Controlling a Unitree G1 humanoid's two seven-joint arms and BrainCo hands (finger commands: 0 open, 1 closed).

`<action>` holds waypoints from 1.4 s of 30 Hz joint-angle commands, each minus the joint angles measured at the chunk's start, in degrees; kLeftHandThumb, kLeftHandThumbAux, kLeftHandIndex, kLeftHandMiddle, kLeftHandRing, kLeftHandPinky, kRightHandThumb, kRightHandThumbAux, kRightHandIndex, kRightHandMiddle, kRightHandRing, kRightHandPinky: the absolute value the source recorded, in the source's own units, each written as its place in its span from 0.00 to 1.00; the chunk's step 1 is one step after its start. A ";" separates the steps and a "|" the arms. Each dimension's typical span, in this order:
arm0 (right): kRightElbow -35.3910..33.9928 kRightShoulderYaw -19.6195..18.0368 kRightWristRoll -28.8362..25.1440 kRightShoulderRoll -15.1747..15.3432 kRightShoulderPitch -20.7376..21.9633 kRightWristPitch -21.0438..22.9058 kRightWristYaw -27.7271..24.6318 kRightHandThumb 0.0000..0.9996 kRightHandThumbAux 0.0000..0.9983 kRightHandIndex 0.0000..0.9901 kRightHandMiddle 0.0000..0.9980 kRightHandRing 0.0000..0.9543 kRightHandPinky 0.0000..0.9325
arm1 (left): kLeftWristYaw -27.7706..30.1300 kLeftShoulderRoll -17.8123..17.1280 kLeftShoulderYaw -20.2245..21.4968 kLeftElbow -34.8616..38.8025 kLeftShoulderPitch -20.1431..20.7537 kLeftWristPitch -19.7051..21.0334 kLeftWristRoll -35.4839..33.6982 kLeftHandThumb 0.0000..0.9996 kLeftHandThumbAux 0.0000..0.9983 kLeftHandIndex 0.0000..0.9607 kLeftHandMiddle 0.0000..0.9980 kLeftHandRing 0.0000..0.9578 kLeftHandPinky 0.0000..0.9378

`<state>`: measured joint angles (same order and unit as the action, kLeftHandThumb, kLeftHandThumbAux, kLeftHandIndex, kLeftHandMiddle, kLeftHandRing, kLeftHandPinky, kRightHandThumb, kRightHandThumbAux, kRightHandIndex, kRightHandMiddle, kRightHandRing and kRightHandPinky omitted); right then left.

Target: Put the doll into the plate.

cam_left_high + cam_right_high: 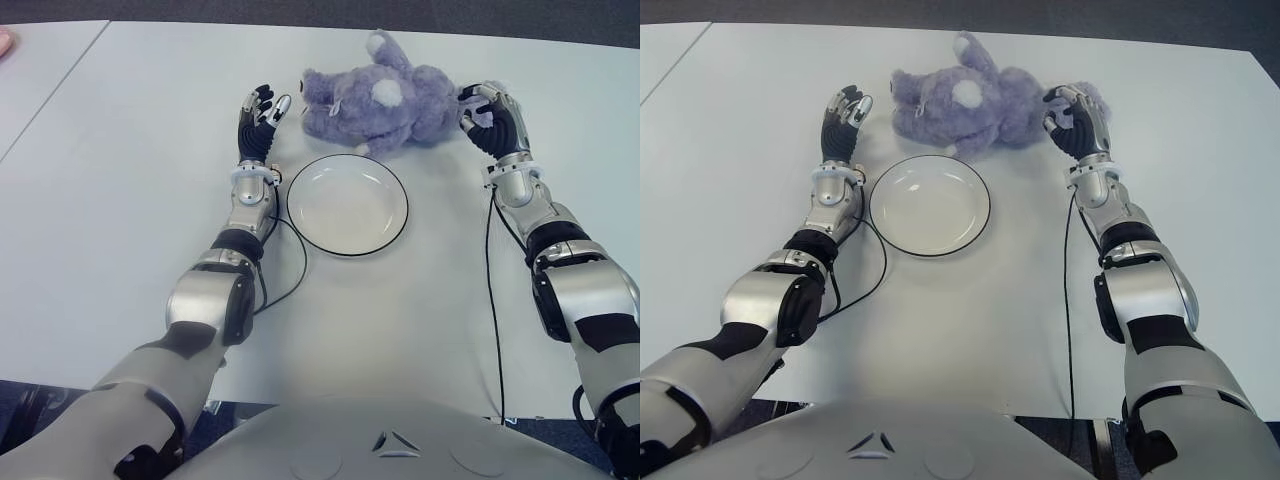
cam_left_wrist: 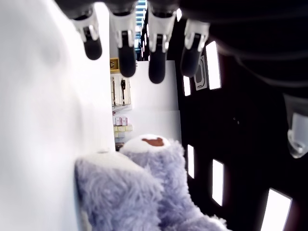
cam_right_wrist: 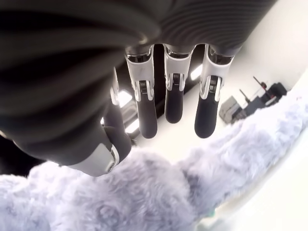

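On the white table (image 1: 120, 180), nearest the robot, sits a white plate (image 1: 347, 204) with a dark rim, holding nothing, with a black cable (image 1: 298, 262) curling along its left side. Just beyond the plate lies the purple plush doll (image 1: 385, 100), stretched across the table, clear of the rim. The left hand (image 1: 260, 120) shows at the doll's left end, fingers (image 2: 120, 45) extended and loose, holding nothing, a small gap from the fur. The right hand (image 1: 490, 118) is at the doll's right end, its fingers (image 3: 174, 103) slightly curved over the fur, not closed on it.
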<state>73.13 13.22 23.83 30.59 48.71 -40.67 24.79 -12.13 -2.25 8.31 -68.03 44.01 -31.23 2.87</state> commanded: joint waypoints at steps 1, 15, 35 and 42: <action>1.31 -1.20 0.03 0.52 0.26 0.15 0.61 0.70 0.73 0.44 0.84 0.88 0.89 | -0.69 4.67 -0.02 -9.93 -15.61 6.52 1.15 0.00 0.44 0.19 0.19 0.15 0.06; 1.51 -1.22 0.75 1.31 0.18 -0.20 -0.86 0.70 0.73 0.44 0.83 0.87 0.86 | -0.85 5.00 0.24 -9.99 -15.33 7.41 0.91 0.00 0.45 0.19 0.19 0.16 0.07; 2.09 3.02 7.26 2.65 1.72 1.65 4.02 0.06 0.48 0.00 0.01 0.01 0.01 | -1.18 4.95 -0.14 -9.95 -14.99 7.20 1.32 0.00 0.46 0.18 0.19 0.16 0.05; 3.15 4.32 9.34 3.42 3.69 5.71 3.95 0.06 0.39 0.00 0.00 0.00 0.00 | -1.25 4.90 -0.32 -10.00 -15.17 6.78 1.58 0.00 0.45 0.17 0.18 0.15 0.04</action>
<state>74.45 15.79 30.52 32.95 50.69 -38.43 28.14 -12.15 -2.20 8.36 -68.03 44.02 -31.23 2.87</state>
